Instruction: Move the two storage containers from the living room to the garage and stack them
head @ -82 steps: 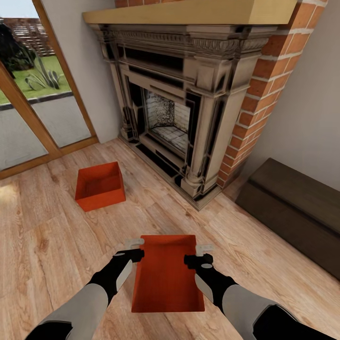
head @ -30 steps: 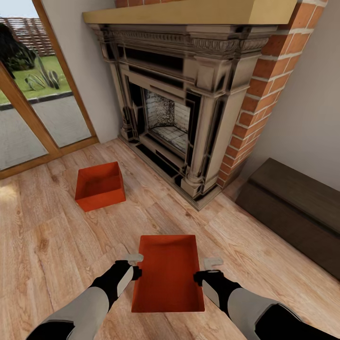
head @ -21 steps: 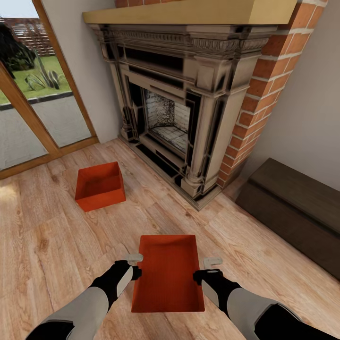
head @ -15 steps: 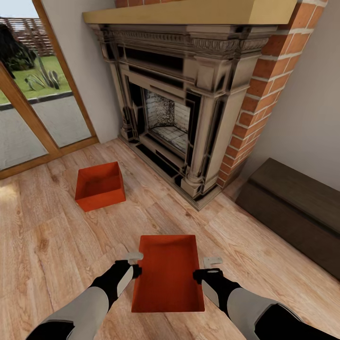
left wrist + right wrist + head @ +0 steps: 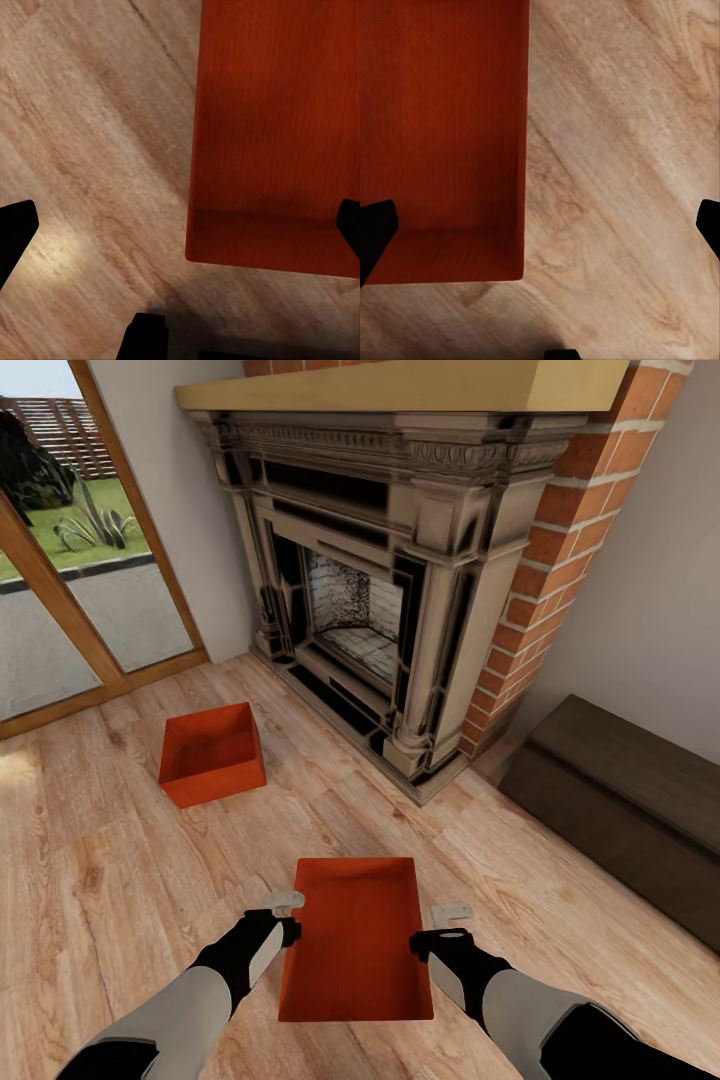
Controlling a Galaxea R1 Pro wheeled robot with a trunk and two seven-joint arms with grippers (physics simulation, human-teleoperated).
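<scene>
Lining up to grip the near storage container (image 5: 356,940) in the living room.

Head view: left end effector (image 5: 284,916) and right end effector (image 5: 450,922) flank it at bottom centre, the far storage container (image 5: 211,753) centre left. Wrist views: both spread wide, empty, straddling its side walls; next, closing on them.

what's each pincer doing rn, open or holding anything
Left pincer: open, straddling the left wall of the near storage container, holding nothing.
Right pincer: open, straddling that container's right wall, holding nothing.
</scene>
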